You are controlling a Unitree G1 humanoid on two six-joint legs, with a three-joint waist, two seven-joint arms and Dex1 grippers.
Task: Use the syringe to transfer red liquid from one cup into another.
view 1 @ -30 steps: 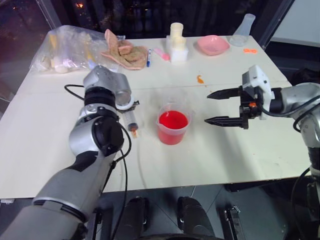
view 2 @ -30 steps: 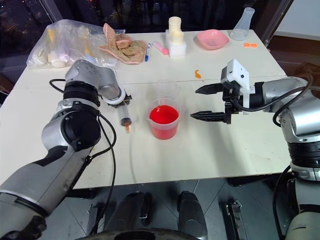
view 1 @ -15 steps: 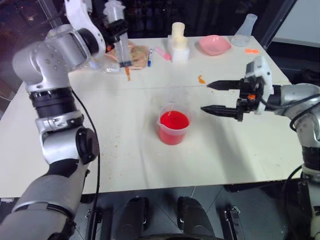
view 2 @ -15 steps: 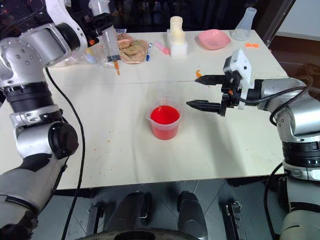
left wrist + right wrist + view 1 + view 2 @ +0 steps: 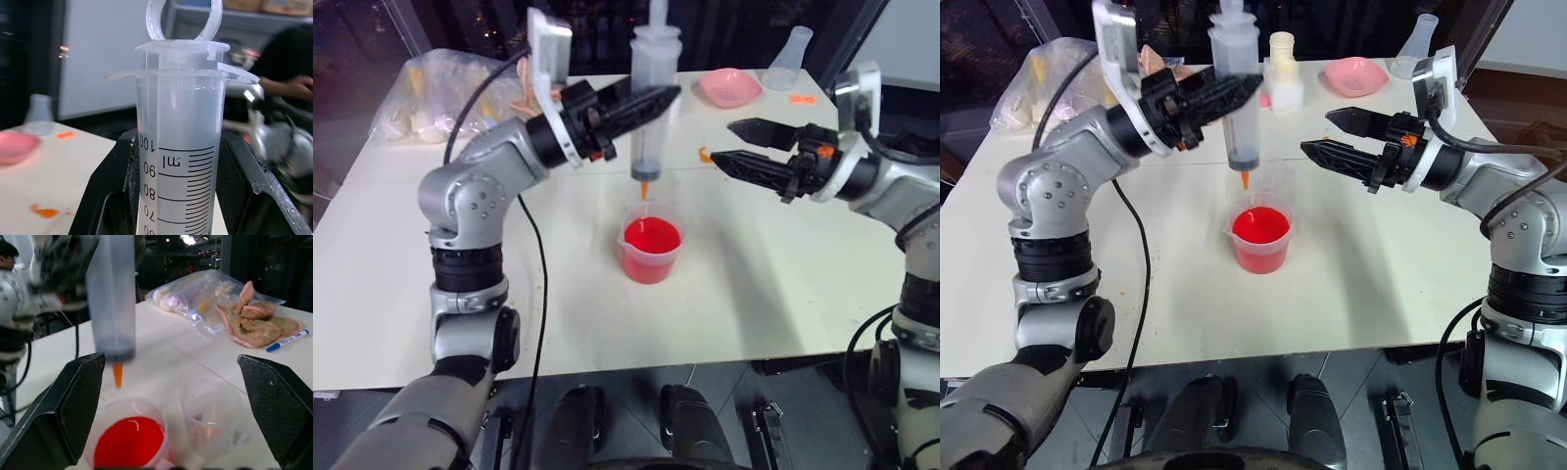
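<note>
White tabletop (image 5: 803,284): left gripper (image 5: 651,101) pinches ribbed clear syringe (image 5: 654,88); right gripper (image 5: 736,144) spread.

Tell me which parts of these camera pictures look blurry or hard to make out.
Right wrist view: the syringe and the arm behind it are smeared, while the beaker of red liquid and the empty clear cup are fairly sharp. Left wrist view: the syringe scale is crisp, the background soft. Left eye view: the clear cup is nearly invisible behind the beaker.
</note>
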